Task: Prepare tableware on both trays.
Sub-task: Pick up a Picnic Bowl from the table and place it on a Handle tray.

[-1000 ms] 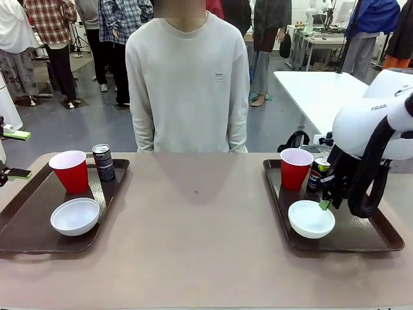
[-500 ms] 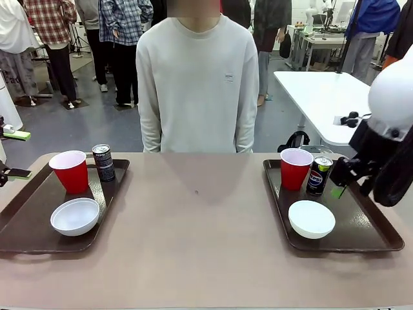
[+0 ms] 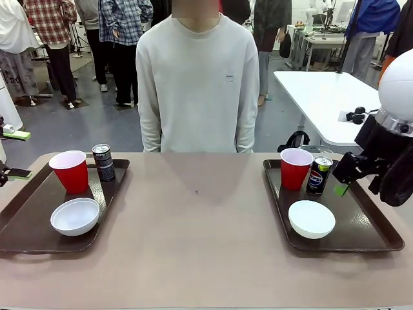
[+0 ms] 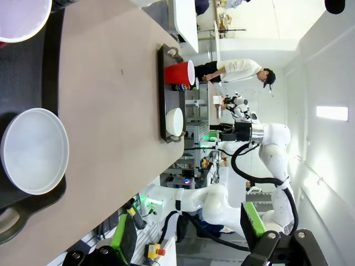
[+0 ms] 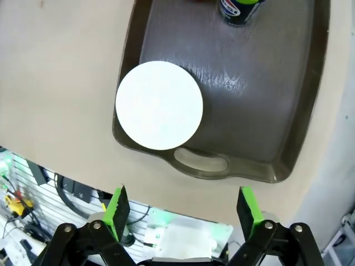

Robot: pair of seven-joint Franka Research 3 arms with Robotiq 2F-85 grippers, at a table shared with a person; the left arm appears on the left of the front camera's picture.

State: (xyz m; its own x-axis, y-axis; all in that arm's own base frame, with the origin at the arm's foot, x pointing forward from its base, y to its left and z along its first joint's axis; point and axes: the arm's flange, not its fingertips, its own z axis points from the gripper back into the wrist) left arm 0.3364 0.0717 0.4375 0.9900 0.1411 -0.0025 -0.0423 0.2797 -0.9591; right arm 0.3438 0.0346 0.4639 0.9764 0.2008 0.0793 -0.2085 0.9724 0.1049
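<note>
Two large dark brown rectangular plastic trays lie on the tan table, long axes running from the robot's side toward the person, cut-out handles at the near and far ends. Left tray (image 3: 26,223): upright red plastic cup (image 3: 70,170) at the far left, upright dark drink can (image 3: 103,162) just beside it on its right, shallow round white bowl (image 3: 75,216) nearer the robot, mouth up. Right tray (image 3: 368,226): second upright red plastic cup (image 3: 295,168) at the far left, black Pepsi can (image 3: 318,175) upright just beside it, second white bowl (image 3: 312,218) nearer the robot, mouth up.

Right gripper (image 3: 340,183) hangs above the right tray's right half, clear of the Pepsi can, green pads spread wide, holding nothing. In the right wrist view the pads frame the tray's near handle (image 5: 201,159). Left gripper (image 4: 186,235): fingers wide apart, empty.

A person in a pale sweatshirt (image 3: 197,84) stands at the far edge, between the trays. The table between the trays is bare.
</note>
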